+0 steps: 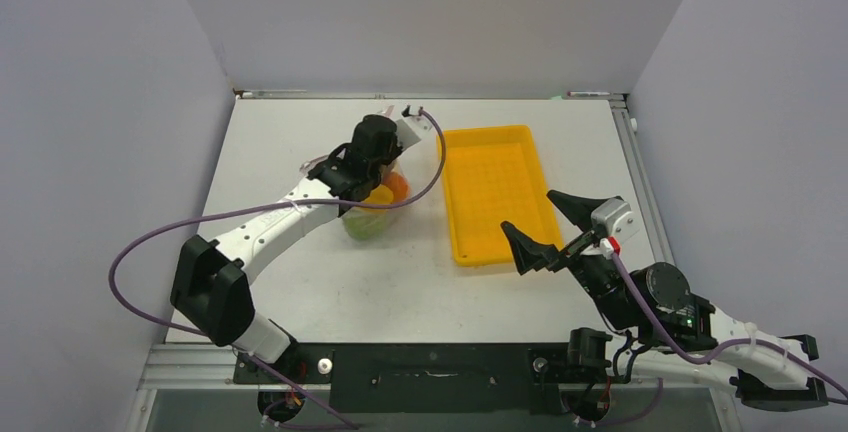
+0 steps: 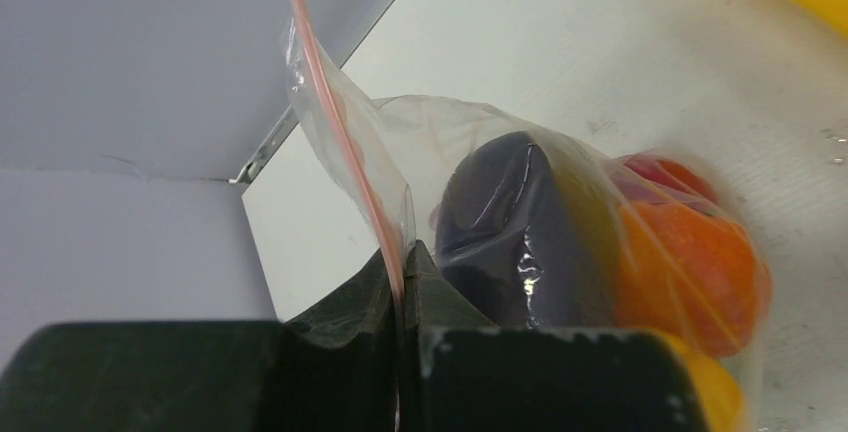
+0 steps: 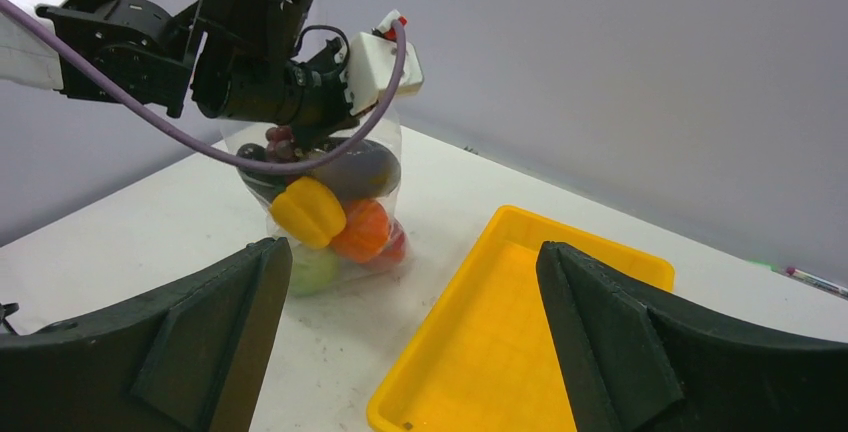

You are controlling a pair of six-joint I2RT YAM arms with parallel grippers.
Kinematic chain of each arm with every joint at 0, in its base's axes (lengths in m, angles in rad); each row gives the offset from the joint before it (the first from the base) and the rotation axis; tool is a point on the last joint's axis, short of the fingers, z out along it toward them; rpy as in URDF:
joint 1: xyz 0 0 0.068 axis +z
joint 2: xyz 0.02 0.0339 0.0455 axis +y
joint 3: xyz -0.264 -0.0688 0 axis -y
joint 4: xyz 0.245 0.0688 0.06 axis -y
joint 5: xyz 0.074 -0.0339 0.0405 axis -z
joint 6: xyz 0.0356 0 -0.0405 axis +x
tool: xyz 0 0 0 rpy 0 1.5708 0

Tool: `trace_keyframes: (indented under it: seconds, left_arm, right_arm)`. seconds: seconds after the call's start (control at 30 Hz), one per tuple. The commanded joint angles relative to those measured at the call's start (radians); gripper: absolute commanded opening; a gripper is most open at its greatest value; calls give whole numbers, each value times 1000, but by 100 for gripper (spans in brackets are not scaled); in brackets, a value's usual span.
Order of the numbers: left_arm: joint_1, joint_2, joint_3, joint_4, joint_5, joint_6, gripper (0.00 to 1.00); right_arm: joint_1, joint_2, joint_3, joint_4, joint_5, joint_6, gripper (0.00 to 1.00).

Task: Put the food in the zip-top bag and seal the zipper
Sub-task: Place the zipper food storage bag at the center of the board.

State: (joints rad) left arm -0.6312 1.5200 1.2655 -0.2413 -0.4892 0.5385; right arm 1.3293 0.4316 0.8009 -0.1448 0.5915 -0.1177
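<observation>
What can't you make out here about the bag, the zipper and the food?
- zipper: the left wrist view shows one stretch only; the left hand, shut on it, covers the rest, so whether it is fully sealed is unclear.
- food: in the right wrist view, pieces behind the front ones are hidden, so no count.
- bag: in the top view, the left arm covers its mouth.

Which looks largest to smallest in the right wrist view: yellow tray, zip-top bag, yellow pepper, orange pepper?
1. yellow tray, though nearest the camera.
2. zip-top bag.
3. yellow pepper and orange pepper: too alike to rank.
</observation>
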Motion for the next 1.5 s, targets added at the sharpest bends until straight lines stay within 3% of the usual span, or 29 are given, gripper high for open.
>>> trace_keyframes:
  seconds: [0.0, 0.37, 0.67, 1.17, 1.23, 1.47]
  left_arm:
    - [-82, 45, 34, 49, 25, -52, 0]
    - [-198, 73, 18, -44, 125, -349, 0]
    - [-219, -9, -145, -11, 282, -647, 0]
    - [-220, -104, -341, 23, 219, -808, 1]
    - [-221, -127, -369, 44, 235, -809, 19]
    - [-223, -263, -436, 67, 331, -828, 57]
  right_arm:
    - [-1, -15, -11, -8, 6, 12, 99]
    - [-1, -78, 7, -77, 11, 88, 100]
    - [0, -116, 26, -140, 39, 147, 100]
    - [1, -81, -37, -125, 77, 181, 100]
    - [2, -65, -41, -121, 85, 188, 100]
    - [1, 18, -42, -102, 93, 215, 94]
